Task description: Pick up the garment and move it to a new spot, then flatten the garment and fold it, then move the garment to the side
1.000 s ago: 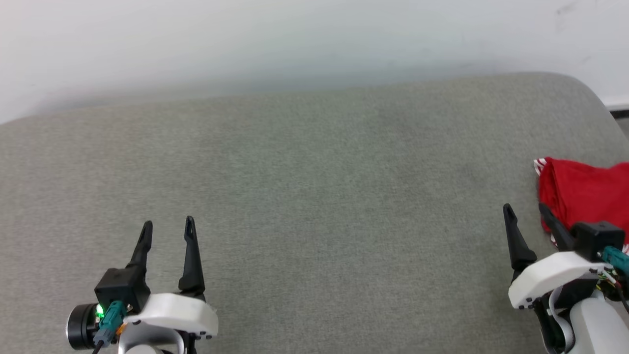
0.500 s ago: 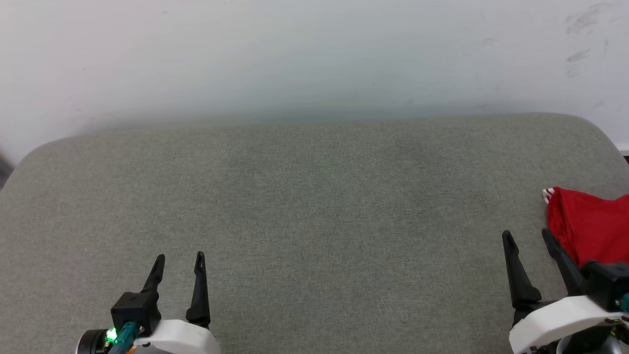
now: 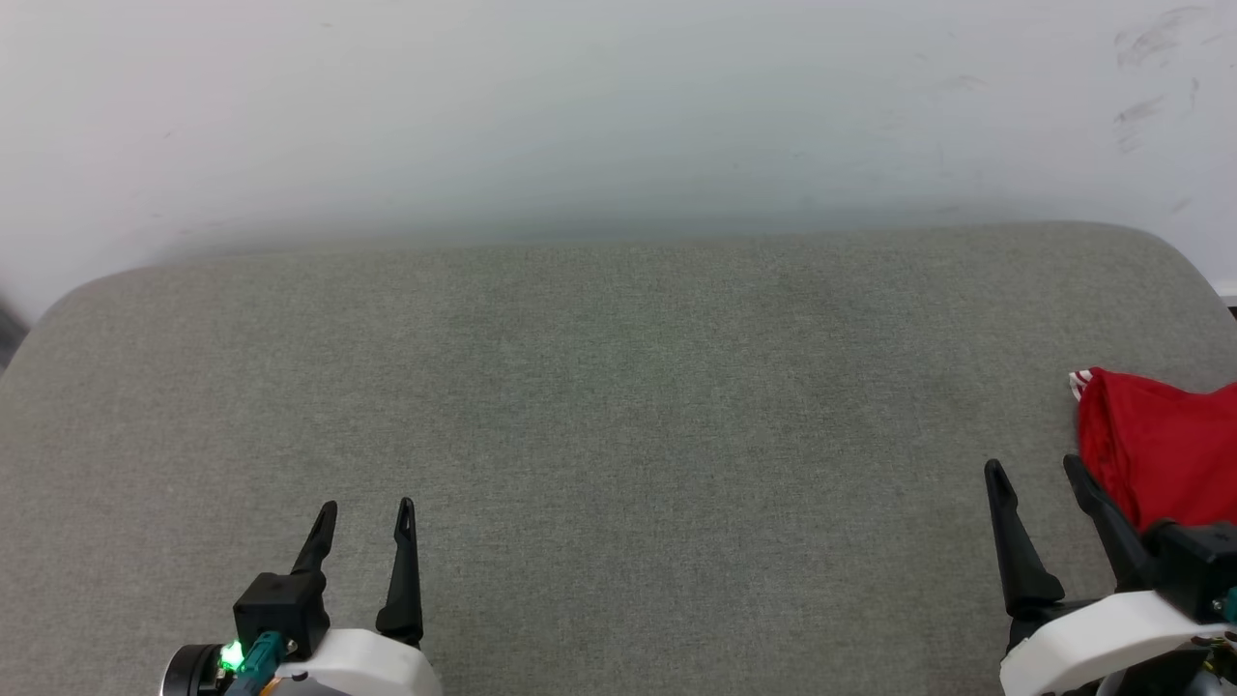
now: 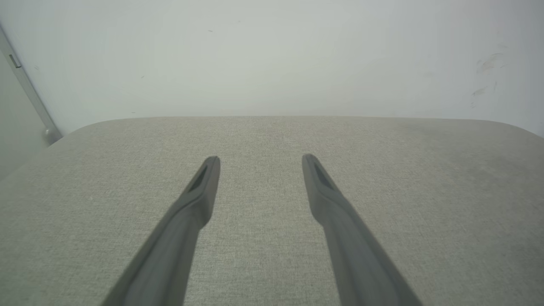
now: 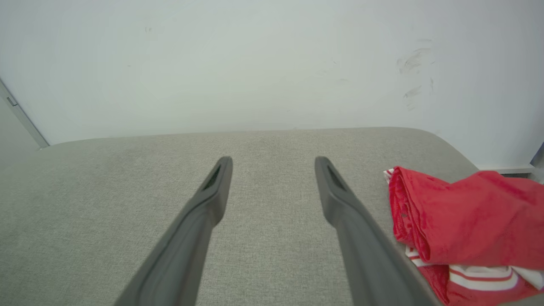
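Note:
The garment [image 3: 1160, 449] lies bunched in a red heap at the right edge of the grey padded table [image 3: 618, 406]; a bit of red-and-white stripe trim shows at its upper left corner. In the right wrist view the garment [image 5: 463, 221] sits just right of the right finger, with white striped cloth under the red folds. My right gripper [image 3: 1034, 469] stands open just left of the heap, nothing between its fingers. My left gripper [image 3: 367, 507] is open at the lower left over bare table. The left gripper [image 4: 260, 158] and the right gripper [image 5: 273, 159] show wide empty gaps.
A white wall [image 3: 618, 116] runs right behind the table's far edge. The table's rounded corners show at far left and far right. A grey strip [image 4: 25, 85] runs down the wall at the left.
The head camera tilted up between the first two frames, so everything sits lower in view. Since then the left gripper has shifted slightly right and down; the garment and right gripper stay put.

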